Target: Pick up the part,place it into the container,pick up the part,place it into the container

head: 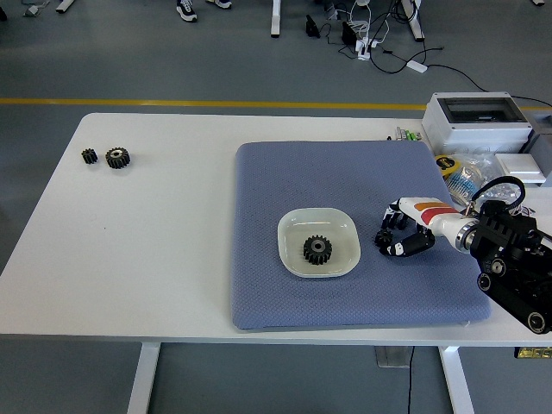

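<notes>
Head view: right hand (398, 236) curled round a small gear (384, 237) on the mat (345, 181)
Done: one gear (317, 249) in the bowl (293, 226)
Left: lift — drop in bowl

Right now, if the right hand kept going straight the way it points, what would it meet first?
The right hand points left across the blue mat, fingers curled around a small black gear. Straight on, it would likely meet the white dish first, the one holding a larger gear; height above the mat is unclear.
</notes>
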`<move>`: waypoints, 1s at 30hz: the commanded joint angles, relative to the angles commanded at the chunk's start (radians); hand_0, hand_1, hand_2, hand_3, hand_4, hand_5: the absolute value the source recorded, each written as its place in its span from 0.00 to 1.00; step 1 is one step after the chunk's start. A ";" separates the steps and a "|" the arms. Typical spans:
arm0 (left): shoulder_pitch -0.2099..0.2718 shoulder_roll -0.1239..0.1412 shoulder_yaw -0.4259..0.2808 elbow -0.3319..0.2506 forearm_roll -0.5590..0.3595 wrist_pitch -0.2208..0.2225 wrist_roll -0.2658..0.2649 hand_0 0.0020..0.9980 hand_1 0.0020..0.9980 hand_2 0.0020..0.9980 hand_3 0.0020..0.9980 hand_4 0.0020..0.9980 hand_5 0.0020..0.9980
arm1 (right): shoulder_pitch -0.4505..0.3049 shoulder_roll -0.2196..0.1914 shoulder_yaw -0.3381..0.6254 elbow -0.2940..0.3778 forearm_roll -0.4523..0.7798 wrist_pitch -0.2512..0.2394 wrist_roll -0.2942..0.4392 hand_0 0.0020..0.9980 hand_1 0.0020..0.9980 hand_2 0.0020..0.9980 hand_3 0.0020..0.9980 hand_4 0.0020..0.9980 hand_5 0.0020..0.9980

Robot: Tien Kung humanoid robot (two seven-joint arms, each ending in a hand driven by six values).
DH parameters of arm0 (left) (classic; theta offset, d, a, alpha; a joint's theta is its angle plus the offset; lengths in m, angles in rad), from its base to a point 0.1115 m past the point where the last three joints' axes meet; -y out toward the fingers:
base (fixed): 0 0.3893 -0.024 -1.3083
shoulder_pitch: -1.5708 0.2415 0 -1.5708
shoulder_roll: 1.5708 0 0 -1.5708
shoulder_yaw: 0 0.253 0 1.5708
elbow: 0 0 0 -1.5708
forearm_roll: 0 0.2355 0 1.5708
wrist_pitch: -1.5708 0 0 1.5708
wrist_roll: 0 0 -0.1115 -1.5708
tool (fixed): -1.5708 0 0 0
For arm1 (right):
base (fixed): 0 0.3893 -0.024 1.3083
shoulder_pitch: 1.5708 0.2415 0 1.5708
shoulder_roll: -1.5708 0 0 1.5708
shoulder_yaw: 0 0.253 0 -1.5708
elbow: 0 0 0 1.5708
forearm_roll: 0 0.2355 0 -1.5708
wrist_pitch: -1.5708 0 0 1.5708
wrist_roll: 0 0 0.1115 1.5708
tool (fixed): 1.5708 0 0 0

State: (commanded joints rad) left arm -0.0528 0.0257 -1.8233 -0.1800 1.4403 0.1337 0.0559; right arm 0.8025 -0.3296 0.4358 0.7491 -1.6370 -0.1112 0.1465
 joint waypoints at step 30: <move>0.000 0.008 0.022 0.000 -0.014 0.000 -0.001 0.71 0.68 0.73 0.59 0.71 0.66 | 0.016 -0.034 0.086 0.110 -0.061 0.002 -0.018 0.23 0.41 0.48 0.49 0.70 0.25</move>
State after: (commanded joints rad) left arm -0.0533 0.0338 -1.8016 -0.1800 1.4266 0.1333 0.0552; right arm 0.8187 -0.3633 0.5217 0.8592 -1.6977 -0.1091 0.1285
